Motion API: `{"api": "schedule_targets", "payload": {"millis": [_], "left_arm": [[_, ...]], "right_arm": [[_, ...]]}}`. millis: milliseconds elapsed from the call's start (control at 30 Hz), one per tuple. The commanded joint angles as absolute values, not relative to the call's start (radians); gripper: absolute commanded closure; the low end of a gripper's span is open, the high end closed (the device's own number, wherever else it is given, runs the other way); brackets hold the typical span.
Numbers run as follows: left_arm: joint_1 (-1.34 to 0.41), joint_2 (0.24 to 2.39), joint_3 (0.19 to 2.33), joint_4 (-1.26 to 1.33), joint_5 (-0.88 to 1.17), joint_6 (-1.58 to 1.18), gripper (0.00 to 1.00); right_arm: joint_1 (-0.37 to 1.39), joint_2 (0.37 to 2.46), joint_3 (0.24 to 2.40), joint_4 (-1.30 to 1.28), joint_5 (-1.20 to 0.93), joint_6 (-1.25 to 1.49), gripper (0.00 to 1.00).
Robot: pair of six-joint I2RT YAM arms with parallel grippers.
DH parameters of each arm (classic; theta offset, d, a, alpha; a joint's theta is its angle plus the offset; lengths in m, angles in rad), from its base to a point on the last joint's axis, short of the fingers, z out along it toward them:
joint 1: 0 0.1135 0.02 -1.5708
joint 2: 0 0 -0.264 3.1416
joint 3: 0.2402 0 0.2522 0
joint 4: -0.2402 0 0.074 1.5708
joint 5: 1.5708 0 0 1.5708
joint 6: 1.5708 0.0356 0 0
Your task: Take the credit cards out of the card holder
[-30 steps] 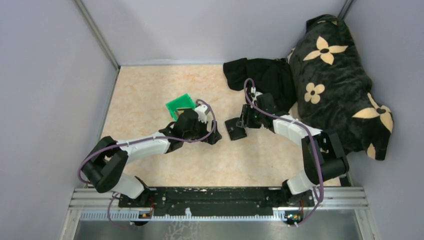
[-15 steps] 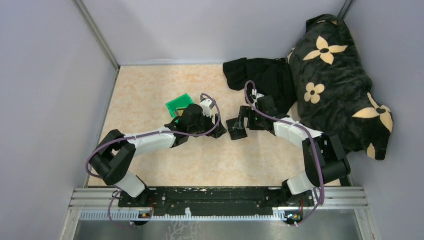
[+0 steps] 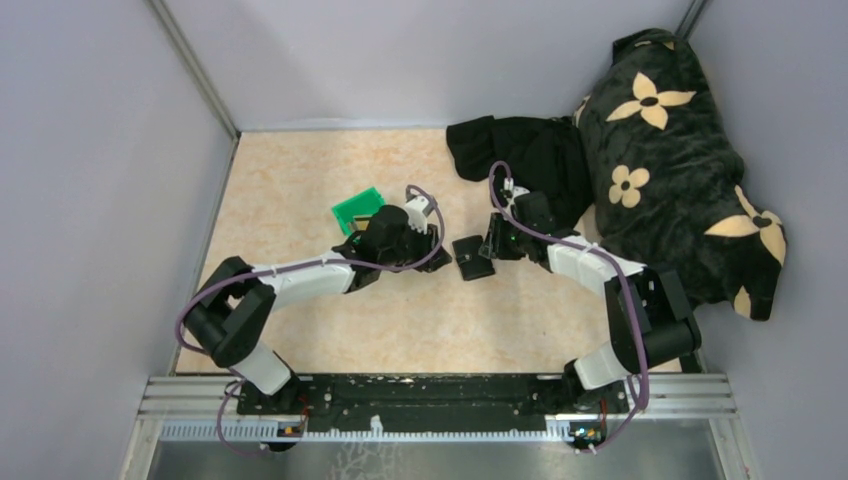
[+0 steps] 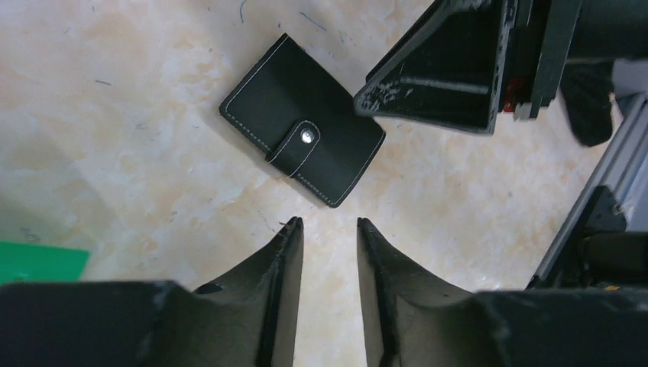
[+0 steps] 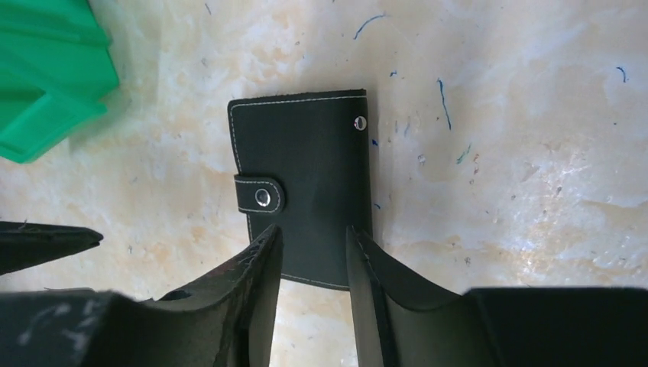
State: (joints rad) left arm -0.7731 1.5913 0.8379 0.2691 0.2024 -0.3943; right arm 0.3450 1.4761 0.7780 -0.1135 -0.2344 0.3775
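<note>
Black all over for the small flat rectangular card holder, with pale stitching along the edges and a silver snap on the tab. Cream-beige marbling with faint orange veins and a few thin blue scratches on the stone-patterned counter. Bright green for the plastic bin. Plain black on the crumpled cloth. Black plush with large cream flowers on the bulky blanket. Matt black, scuffed pale at the tips, on the left hand and right hand.

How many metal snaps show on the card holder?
2. One on the tab at the card holder's left edge in the right wrist view; one bare stud near its upper right corner. The left wrist view shows only the tab's.
</note>
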Motion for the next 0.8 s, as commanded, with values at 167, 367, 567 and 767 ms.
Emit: {"api": "schedule_targets", "payload": {"millis": [167,367,567,767], "left_arm": [[-0.782,1.627,0.885,0.282,0.216,-0.408,0.43],[-0.855,1.695,1.018,0.102,-0.051,-0.363,0.48],[-0.897,1.748,1.041,0.150,-0.009,-0.170,0.33],[-0.845,1.723,0.916,0.358,0.096,0.034,0.24]], "right_arm": [[0.363,1.461,0.764,-0.054,-0.218,0.388,0.59],[0.362,1.484,0.772,-0.074,-0.166,0.389,0.89],[0.332,1.443,0.724,-0.060,-0.172,0.408,1.00],[0.278,1.369,0.679,-0.072,-0.207,0.383,1.00]]}}
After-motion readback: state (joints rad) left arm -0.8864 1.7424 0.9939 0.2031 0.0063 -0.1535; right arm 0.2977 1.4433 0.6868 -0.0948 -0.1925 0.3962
